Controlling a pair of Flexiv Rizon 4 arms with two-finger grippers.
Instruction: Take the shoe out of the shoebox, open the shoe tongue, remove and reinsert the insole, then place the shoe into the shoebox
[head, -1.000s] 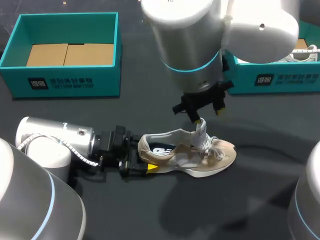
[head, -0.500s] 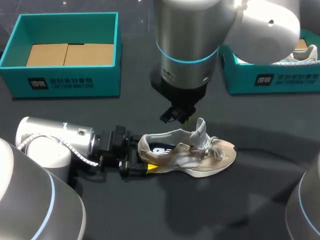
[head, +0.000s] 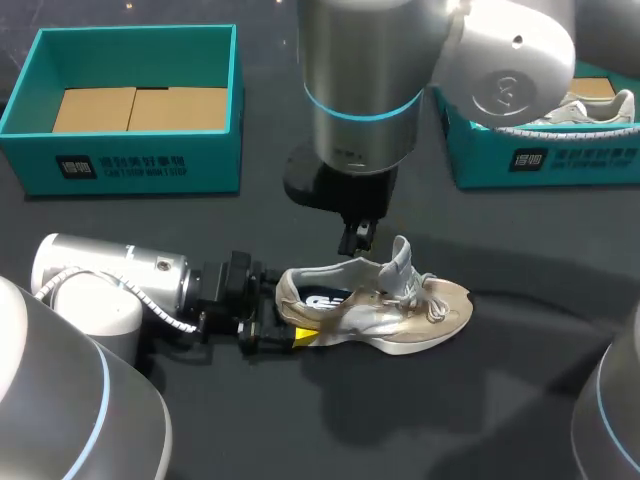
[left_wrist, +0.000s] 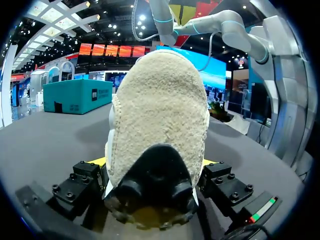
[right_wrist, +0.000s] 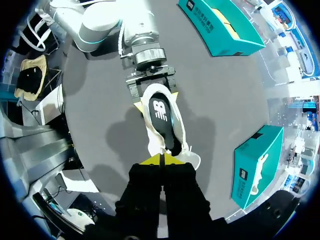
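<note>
Beige suede-and-mesh sneaker (head: 375, 310) looks light and soft-sided. Left fingers (head: 303, 336) clamp its firmer heel (left_wrist: 157, 140); right fingers (right_wrist: 152, 160), pressed together and empty, should pinch the floppy white tongue (head: 401, 258).

The desk (head: 270, 420) is plain, dark grey and matte. Soft shadows lie across its 5 o'clock part.

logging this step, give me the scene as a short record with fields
shoe: upright on the table, tongue raised
left gripper: shut on the shoe's heel
right gripper: shut, above the shoe, holding nothing
left box: no shoe inside
right box: holds a second shoe
</note>
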